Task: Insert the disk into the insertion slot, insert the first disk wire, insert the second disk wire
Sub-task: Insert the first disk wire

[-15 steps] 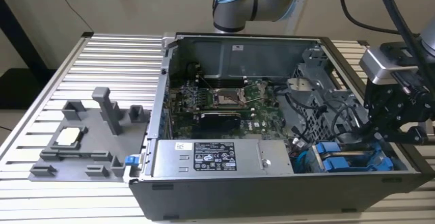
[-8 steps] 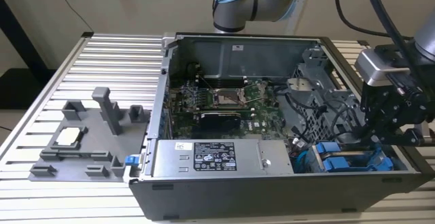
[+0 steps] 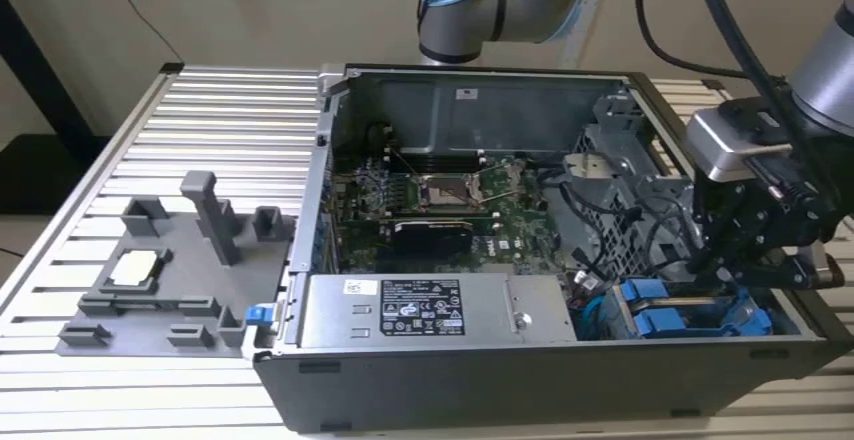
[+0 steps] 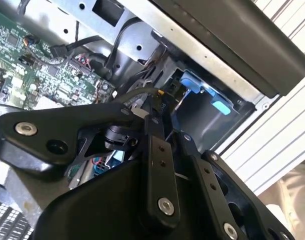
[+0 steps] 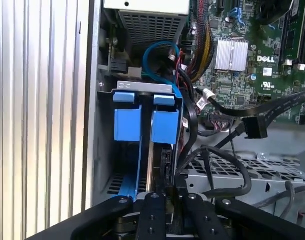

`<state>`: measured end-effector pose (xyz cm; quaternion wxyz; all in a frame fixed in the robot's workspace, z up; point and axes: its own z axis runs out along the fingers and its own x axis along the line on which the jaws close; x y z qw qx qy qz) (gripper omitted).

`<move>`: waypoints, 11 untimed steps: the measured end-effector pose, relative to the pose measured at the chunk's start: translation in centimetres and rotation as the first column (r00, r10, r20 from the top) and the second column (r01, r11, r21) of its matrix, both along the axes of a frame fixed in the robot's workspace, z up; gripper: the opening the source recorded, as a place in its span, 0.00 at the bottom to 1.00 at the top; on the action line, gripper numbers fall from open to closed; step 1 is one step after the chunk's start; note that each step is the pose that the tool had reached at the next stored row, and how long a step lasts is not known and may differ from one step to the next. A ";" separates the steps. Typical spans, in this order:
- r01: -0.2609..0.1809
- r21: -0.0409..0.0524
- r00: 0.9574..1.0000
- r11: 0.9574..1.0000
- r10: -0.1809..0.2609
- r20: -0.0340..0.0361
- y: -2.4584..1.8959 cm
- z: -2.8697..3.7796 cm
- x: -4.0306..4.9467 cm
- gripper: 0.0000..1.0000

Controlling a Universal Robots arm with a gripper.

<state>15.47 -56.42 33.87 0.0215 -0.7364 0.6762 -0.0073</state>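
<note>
The disk, in its bright blue frame, stands inside the insertion slot of the grey drive cage, beside another blue-tabbed carrier. My gripper hangs right over the disk's dark back edge, and its black fingers are drawn close together. In the second wrist view the gripper is shut on the end of a black disk wire, which arcs in from the motherboard side. In the exterior view the gripper sits above the cage's blue frames at the case's front right corner.
The open computer case lies on a ribbed metal table. A silver labelled power-supply box sits beside the cage, with the motherboard behind it. Loose black cables cross a perforated plate. A grey fixture stands at the exterior view's left.
</note>
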 end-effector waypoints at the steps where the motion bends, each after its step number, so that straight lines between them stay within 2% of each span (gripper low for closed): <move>1: -0.009 0.000 1.000 1.000 0.009 0.000 -0.02 -0.01 0.00 0.19; 6: -0.010 0.000 1.000 1.000 0.010 0.000 -0.58 -0.02 0.00 0.19; 11: -0.007 0.001 1.000 1.000 0.007 0.000 -0.56 -0.01 0.00 0.19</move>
